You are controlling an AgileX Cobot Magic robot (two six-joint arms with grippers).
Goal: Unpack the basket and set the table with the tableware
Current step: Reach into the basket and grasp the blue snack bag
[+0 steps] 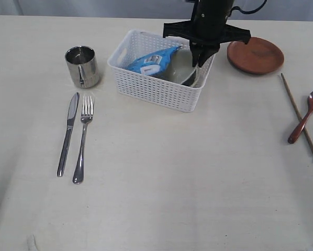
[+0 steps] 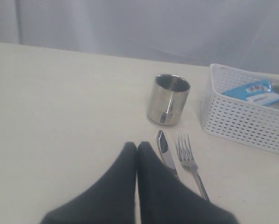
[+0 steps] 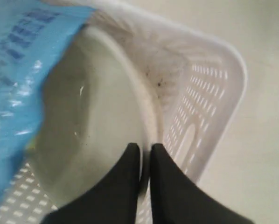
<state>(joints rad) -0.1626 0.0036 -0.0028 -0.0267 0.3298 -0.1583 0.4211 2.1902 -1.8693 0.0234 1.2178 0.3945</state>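
Observation:
The white basket (image 1: 156, 86) stands at the back middle of the table (image 1: 172, 183). Inside it a cream bowl (image 3: 97, 116) leans on edge against the end wall, under a blue packet (image 1: 154, 60). My right gripper (image 3: 145, 147) reaches down into the basket, its fingers pinched either side of the bowl's rim. The steel cup (image 1: 82, 66), knife (image 1: 68, 133) and fork (image 1: 83, 138) lie left of the basket. The brown plate (image 1: 255, 55), wooden spoon (image 1: 305, 116) and chopsticks (image 1: 298, 112) lie to the right. My left gripper (image 2: 137, 145) is shut and empty, held well away from the knife (image 2: 163, 149).
The basket's wall with its handle slot (image 3: 186, 144) sits right beside the right gripper's outer finger. The blue packet (image 3: 18, 70) covers part of the bowl. Bare tabletop stretches across the front and middle. The left arm does not show in the exterior view.

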